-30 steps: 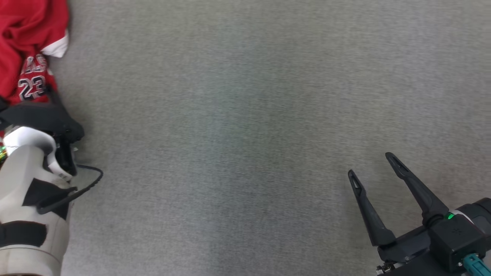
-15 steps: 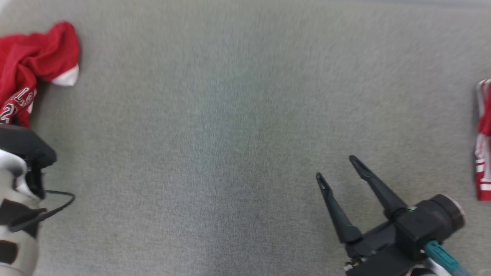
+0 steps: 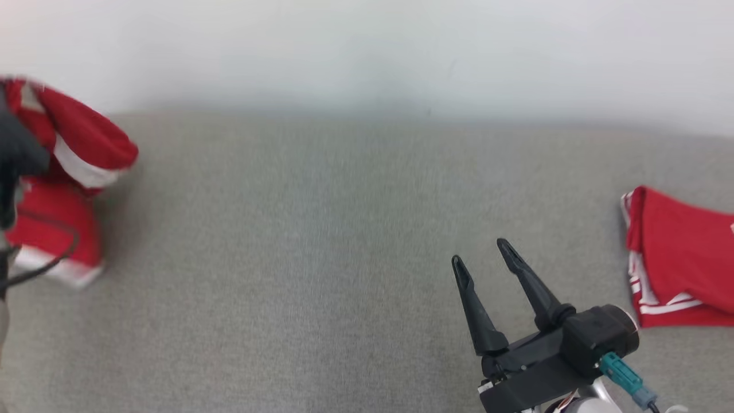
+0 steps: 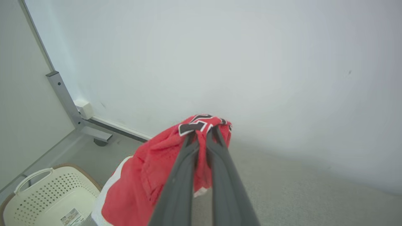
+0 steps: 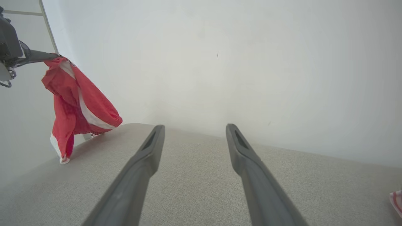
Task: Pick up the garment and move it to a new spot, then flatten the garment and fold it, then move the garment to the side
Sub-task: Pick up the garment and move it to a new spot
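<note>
- The left gripper [image 4: 204, 131] is pressed almost together, and its two fingertips pinch a fold of the garment [image 4: 147, 175].
- The pinched place carries a black print with a white border, just at the tips.
- From the tips the garment hangs down, below and to the left of the fingers in the left wrist view. It is red with white bands.
- In the right wrist view the garment [image 5: 78, 106] hangs from the left gripper [image 5: 56, 56] as a long bunch. It is well apart from the right gripper [image 5: 194, 127], up and to its left.
- The lowest white hem comes down to the edge of the grey surface [image 5: 194, 188]. Whether it touches there, I cannot tell.
- The right gripper is spread wide, with nothing between its fingers. The fingers point over the surface toward the pale wall [image 5: 220, 62].
- In the head view a second red garment [image 3: 682, 252] lies folded on the surface to the right of the right gripper [image 3: 480, 253], near it but apart.
- Below and left of the left fingers a cream basket [image 4: 47, 194] with small holes stands on the floor.
</note>
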{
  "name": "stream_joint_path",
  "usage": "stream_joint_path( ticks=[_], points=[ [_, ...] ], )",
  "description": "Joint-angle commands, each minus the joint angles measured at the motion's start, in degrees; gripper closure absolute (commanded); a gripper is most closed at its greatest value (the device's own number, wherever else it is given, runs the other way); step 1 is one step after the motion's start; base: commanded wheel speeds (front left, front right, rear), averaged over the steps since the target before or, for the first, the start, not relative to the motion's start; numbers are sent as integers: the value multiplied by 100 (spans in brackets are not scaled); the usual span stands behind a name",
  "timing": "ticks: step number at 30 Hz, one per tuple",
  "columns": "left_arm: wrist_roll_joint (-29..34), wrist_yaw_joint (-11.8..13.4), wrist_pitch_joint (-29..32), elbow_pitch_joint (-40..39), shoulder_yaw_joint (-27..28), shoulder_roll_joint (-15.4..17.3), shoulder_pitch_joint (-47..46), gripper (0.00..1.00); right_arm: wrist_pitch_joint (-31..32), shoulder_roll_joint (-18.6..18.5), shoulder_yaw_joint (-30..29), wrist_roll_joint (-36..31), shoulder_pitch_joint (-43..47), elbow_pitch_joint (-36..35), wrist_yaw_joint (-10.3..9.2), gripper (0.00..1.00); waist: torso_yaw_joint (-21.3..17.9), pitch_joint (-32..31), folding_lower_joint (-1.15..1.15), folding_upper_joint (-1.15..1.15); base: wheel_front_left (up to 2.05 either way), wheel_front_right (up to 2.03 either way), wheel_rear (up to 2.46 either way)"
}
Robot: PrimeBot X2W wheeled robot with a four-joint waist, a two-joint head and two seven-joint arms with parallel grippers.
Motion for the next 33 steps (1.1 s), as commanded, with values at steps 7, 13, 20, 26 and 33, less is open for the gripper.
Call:
stream_joint_path(
  ticks=[7,13,20,26,33],
  points=[
    [-281,-82,770,-1472,-653,-315,-168,100,-330,116,-151,67,14,319,-13,0,-115,-678,1,1,0,0,0],
    [-890,-85,1261,-3051,-941,-327,287,100,-417,129,-255,56,-62,432,-13,0,-373,-694,1,1,0,0,0],
    [-1187,102,1505,-4580,-973,-393,988,100,-343,127,-239,-24,-168,430,-13,0,-1042,-612,1,1,0,0,0],
    [-1170,435,1372,-5513,-1052,-574,1826,100,-309,127,-291,-52,-140,384,-13,0,-1697,-487,1,1,0,0,0],
    [-779,703,928,-5557,-1427,-681,2906,100,-275,127,-241,-38,-101,338,-12,0,-2271,-244,1,1,0,0,0]
  ],
)
